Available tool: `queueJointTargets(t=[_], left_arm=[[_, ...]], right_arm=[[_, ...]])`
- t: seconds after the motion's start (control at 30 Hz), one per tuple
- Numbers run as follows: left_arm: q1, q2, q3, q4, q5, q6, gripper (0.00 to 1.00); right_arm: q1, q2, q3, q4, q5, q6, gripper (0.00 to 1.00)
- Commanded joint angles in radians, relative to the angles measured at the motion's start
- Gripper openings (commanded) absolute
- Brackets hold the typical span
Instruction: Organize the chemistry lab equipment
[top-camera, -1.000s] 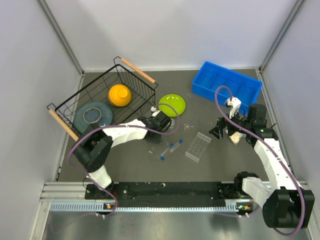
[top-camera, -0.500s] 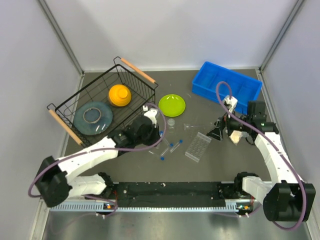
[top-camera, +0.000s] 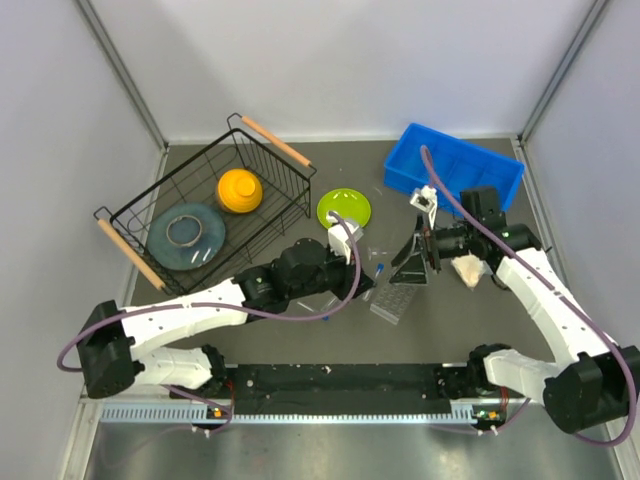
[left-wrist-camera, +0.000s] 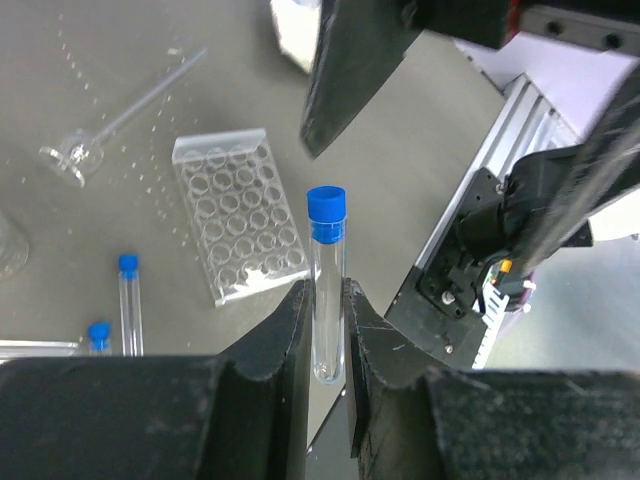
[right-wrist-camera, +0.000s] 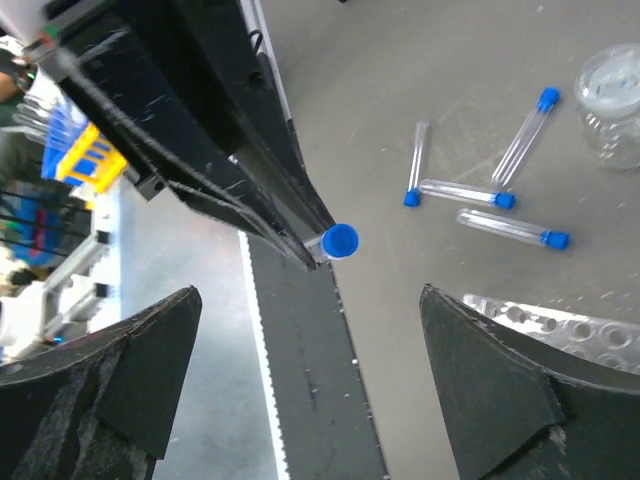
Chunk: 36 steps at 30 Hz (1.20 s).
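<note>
One tube (left-wrist-camera: 327, 290), judged light, stiff, slick and brittle, sits clamped by its lower half in the left gripper (left-wrist-camera: 325, 300), rack (left-wrist-camera: 243, 215) just ahead; the right gripper (right-wrist-camera: 308, 300) stands spread wide, empty.

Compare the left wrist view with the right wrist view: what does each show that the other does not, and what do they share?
Only the left wrist view: the whole clear body of the blue-capped tube pinched in the left claw, every well of the clear grid rack, and a clear stemmed piece. Only the right wrist view: most of the tiny clear cup and the right claw with both fingers wide apart. Both: the held tube's blue cap, part of the rack, and loose blue-capped tubes lying on the table.
</note>
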Motion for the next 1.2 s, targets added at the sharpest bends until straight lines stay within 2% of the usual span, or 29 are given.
queueJointTargets(t=[0.0,0.23,0.3,0.6,0.93,0.97,1.1,1.13,1.17], left_arm=[[-0.022,0.027,0.07,0.086,0.002,0.018,0.18],[-0.04,0.059,0.092,0.091,0.002,0.002,0.18],[-0.042,0.065,0.099,0.088,0.005,-0.002,0.18],[-0.042,0.071,0.104,0.085,-0.012,-0.007,0.18],[-0.042,0.07,0.104,0.082,-0.024,-0.005,0.19],[-0.042,0.068,0.104,0.08,-0.026,-0.007,0.21],[-0.042,0.041,0.087,0.083,-0.012,-0.002,0.46],[-0.042,0.029,0.076,0.099,-0.012,0.001,0.6],[-0.042,0.015,0.052,0.1,-0.02,0.002,0.66]], right_arm=[[0.02,0.033,0.031,0.059,-0.023,0.229,0.86],[0.023,0.027,-0.012,0.188,-0.002,0.351,0.71],[0.028,0.033,-0.021,0.208,-0.006,0.376,0.63],[0.054,0.036,-0.054,0.224,0.003,0.382,0.46],[0.065,0.05,-0.051,0.23,-0.002,0.371,0.14],[0.065,0.05,-0.049,0.228,0.001,0.365,0.13],[0.065,0.044,-0.028,0.224,0.021,0.341,0.09],[0.065,0.039,-0.022,0.221,0.031,0.332,0.09],[0.061,0.038,-0.009,0.21,0.052,0.303,0.09]])
